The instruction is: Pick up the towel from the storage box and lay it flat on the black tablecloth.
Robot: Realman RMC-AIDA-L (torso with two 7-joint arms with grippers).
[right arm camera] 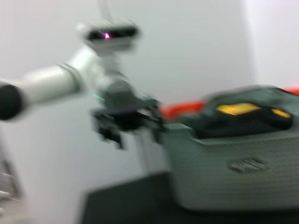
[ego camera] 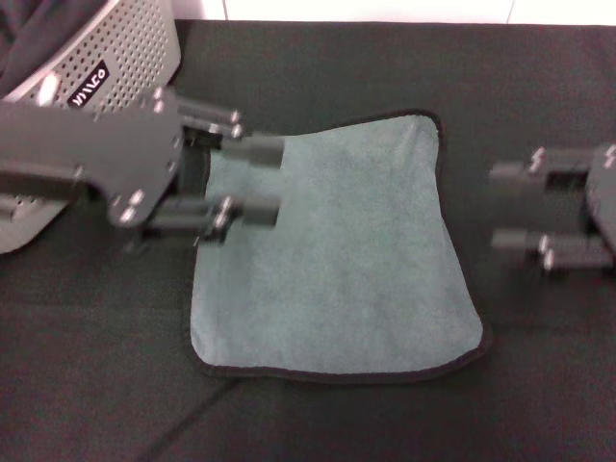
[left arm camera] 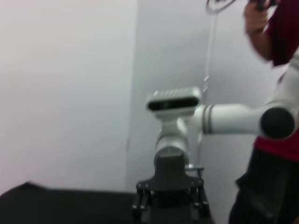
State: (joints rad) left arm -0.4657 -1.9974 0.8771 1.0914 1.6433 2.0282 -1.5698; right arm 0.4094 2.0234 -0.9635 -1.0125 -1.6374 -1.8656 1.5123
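Towel (ego camera: 337, 255) edge hidden beneath left tool (ego camera: 252, 181); storage box (ego camera: 115, 58) cropped.

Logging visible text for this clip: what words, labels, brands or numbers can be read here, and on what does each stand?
Black label on the storage box, head view: white lettering, but tilted and too blurred to read with confidence.
Same box in the right wrist view: a raised mark on its wall, too blurred to read.
No text on the towel, the black tablecloth, the left gripper or the right gripper.
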